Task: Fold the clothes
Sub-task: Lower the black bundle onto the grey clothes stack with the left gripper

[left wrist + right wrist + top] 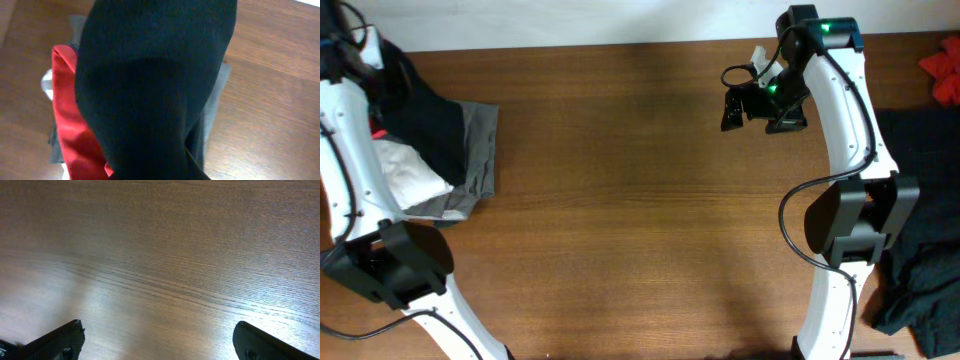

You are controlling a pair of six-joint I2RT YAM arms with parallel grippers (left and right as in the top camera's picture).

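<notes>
A black garment (425, 120) hangs from my left gripper (360, 55) at the table's far left and drapes over a pile there. It covers the middle of the left wrist view (155, 90) and hides the fingers. The pile under it holds a grey garment (480, 150), a white garment (405, 175) and a red garment (70, 125). My right gripper (760, 105) is open and empty above bare wood at the back right. Its two dark fingertips show wide apart at the bottom of the right wrist view (160, 345).
The wooden table (640, 200) spans the middle. A heap of dark clothes (920, 260) lies at the right edge by the right arm's base. A red cloth (942, 75) sits at the far top right.
</notes>
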